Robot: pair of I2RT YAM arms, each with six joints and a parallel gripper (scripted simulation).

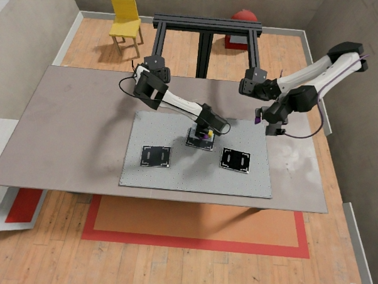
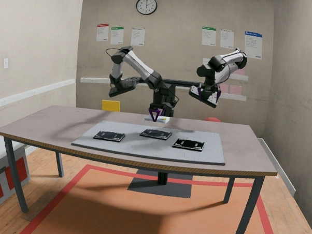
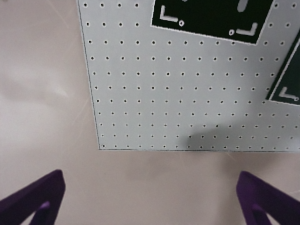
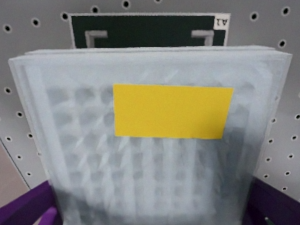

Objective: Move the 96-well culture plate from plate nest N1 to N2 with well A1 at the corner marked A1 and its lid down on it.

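Observation:
The culture plate (image 1: 193, 129) (image 2: 165, 122) (image 4: 85, 159), with lid on and a yellow label, is held by my right gripper (image 1: 203, 136) (image 2: 158, 118) (image 4: 152, 180), which is shut on it. It hangs in the air above the middle nest (image 1: 199, 144) (image 2: 155, 134) (image 4: 150, 24), whose A1 tag shows in the right wrist view. N1 (image 1: 156, 156) (image 2: 109, 135), at picture left, is empty. N2 (image 1: 235, 160) (image 2: 188, 144) (image 3: 212, 21), at picture right, is empty. My left gripper (image 1: 271, 120) (image 2: 209, 102) (image 3: 151, 178) is open and empty, above the table's picture-right back part.
The nests stand on a grey perforated board (image 1: 188, 182) (image 2: 145, 150) (image 3: 125, 109) on the table (image 1: 63, 125) (image 2: 46, 119). The middle nest lies between N1 and N2, a little nearer the arms. My right arm reaches in low across the board's back part.

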